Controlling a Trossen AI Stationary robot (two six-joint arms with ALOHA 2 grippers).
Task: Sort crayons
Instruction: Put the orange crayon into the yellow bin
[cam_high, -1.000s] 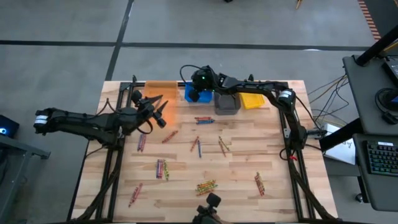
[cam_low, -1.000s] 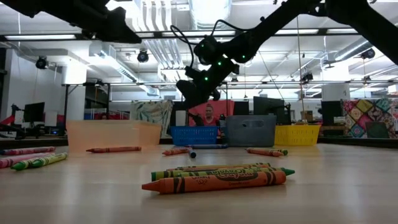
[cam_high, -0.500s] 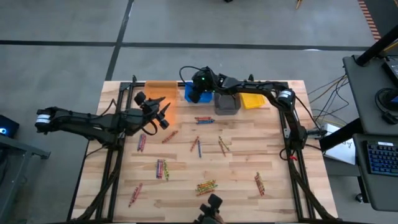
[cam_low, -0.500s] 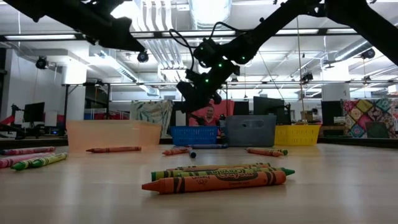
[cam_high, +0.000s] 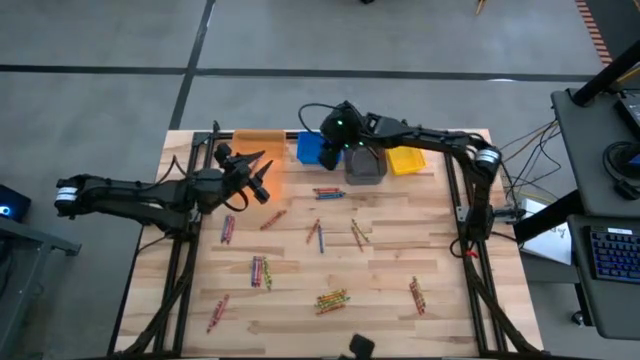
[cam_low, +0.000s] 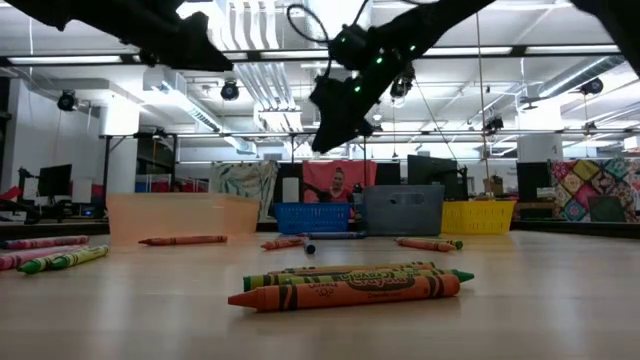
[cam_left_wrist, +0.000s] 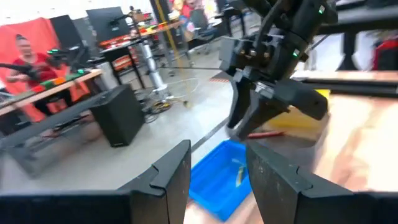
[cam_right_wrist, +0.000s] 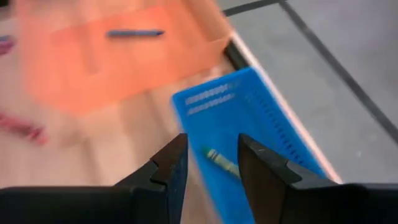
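On the wooden table, left to right: left gripper beside orange bin, fingers parted, nothing held; crayons scattered mid-table; right gripper above blue bin, fingers apart, empty; one green crayon inside.

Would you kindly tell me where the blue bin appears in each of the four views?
High view: blue bin at the table's far edge, beside the orange bin.
Low view: centre background.
Left wrist view: lower centre.
Right wrist view: centre-right.
Shared landmark: the green crayon inside it.
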